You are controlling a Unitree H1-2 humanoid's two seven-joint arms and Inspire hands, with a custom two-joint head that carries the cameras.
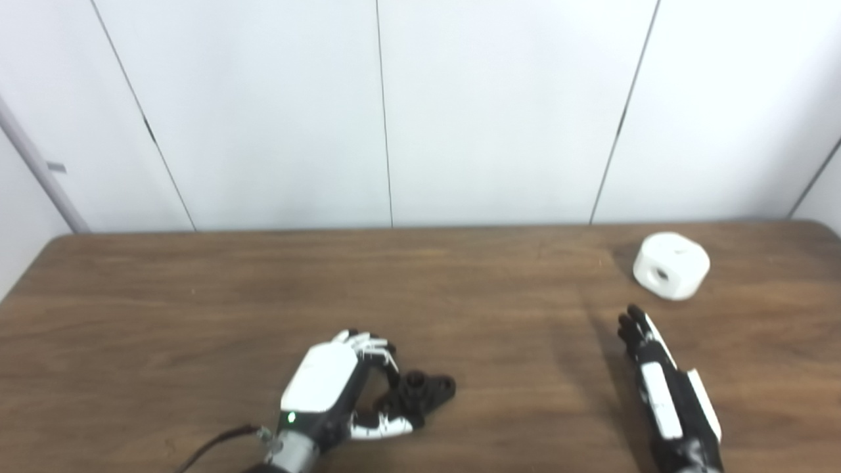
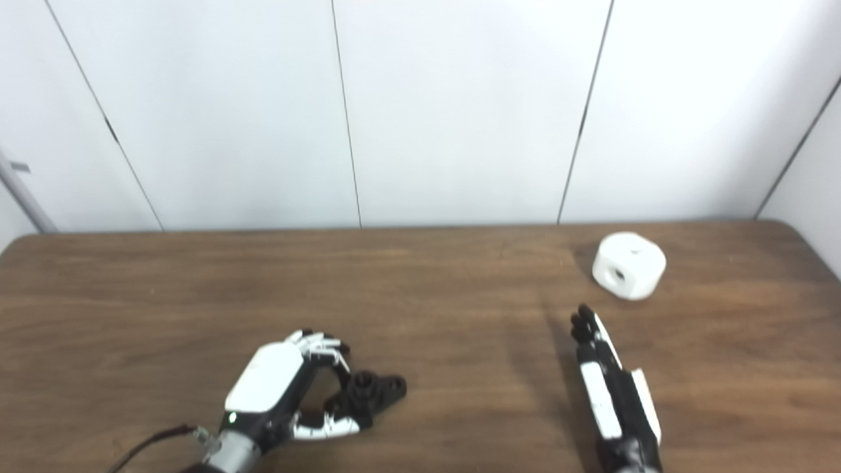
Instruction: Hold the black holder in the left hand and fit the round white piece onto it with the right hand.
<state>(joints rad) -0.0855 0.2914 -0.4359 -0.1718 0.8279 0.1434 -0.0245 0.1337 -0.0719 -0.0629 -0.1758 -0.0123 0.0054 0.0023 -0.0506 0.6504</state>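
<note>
A: Fingers point(image 1: 368, 345) of our left hand point(image 1: 328, 384) were curled around the black holder point(image 1: 420, 392) on the table point(image 1: 164, 315); whether the grip had closed, we could not tell.

B: And our right hand point(image 1: 663, 387) lay empty, fingers extended and close together; the round white piece point(image 1: 671, 265) sat apart beyond them, near the far right corner.

A: So, by our judgement, lifting the holder, picking the piece and fitting it all remained.
</note>
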